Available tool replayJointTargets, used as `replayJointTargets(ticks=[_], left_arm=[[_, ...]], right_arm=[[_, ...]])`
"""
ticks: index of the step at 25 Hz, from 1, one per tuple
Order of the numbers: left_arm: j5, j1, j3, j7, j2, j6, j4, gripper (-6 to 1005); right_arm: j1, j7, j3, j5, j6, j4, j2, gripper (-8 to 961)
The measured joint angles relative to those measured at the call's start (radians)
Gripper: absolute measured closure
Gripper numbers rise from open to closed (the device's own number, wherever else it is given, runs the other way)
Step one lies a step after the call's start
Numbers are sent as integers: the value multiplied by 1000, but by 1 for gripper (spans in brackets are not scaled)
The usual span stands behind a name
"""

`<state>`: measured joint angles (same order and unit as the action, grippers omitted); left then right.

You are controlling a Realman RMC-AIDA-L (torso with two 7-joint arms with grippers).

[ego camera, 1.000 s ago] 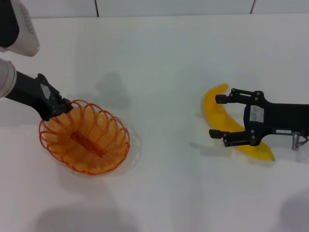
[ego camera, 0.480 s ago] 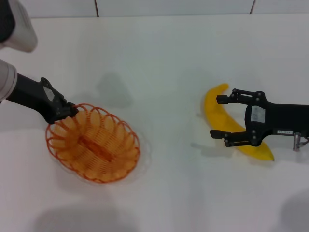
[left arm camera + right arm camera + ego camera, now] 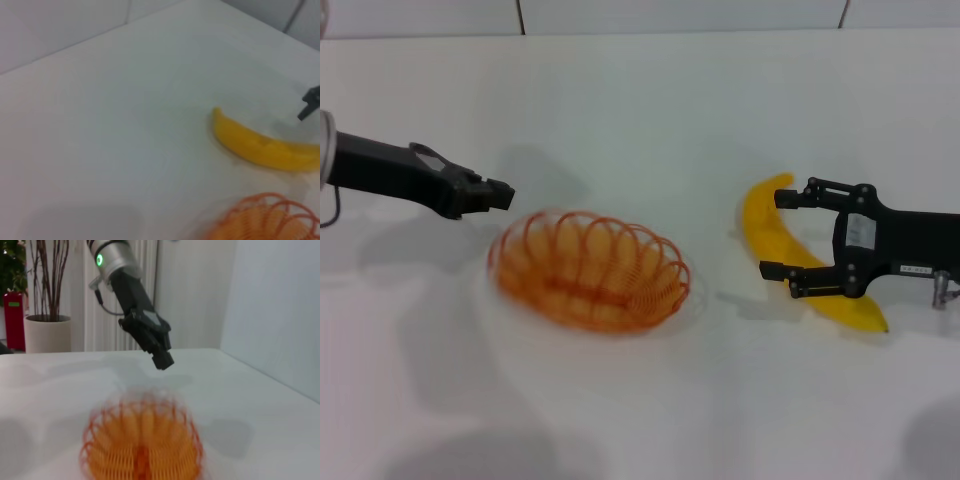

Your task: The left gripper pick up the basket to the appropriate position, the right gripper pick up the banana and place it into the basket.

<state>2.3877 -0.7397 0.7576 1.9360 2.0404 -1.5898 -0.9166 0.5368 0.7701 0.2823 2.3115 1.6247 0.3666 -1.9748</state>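
From the head view, take the basket (image 3: 588, 271) as your landmark: it sits on the white table (image 3: 640, 110), mid-left, blurred as if moving. Your left gripper (image 3: 498, 194) hangs just beyond its rim on the robot's left, apart from the wire, fingers drawn narrow with nothing between them. To the basket's right, well apart, the banana (image 3: 798, 262) lies with its long axis slanting from the far tip down toward the near right. Your right gripper (image 3: 788, 232) hovers above it with fingers spread wide, not closed on it. That arm is clearly the nearer one for the banana.

In the left wrist view, the banana (image 3: 260, 145) lies across the table beyond the basket's (image 3: 267, 217) rim; a dark fingertip of the right gripper (image 3: 310, 102) shows at its far end.

In the right wrist view, the basket (image 3: 142, 442) is close in front, and the left gripper (image 3: 162, 360) hovers above its far rim, pinched nearly shut and holding nothing.

I'd judge the next move turns on closing across the banana's short axis.
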Motion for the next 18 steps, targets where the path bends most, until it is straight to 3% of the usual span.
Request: replayJointTargets(ticks=[8, 18], left_arm=[[6, -36, 11, 49, 1, 122, 135, 934], [10, -44, 11, 48, 0, 132, 144, 933]], right_arm=[[4, 0, 0, -15, -1, 0, -1, 64], [4, 0, 0, -16, -2, 0, -1, 65]])
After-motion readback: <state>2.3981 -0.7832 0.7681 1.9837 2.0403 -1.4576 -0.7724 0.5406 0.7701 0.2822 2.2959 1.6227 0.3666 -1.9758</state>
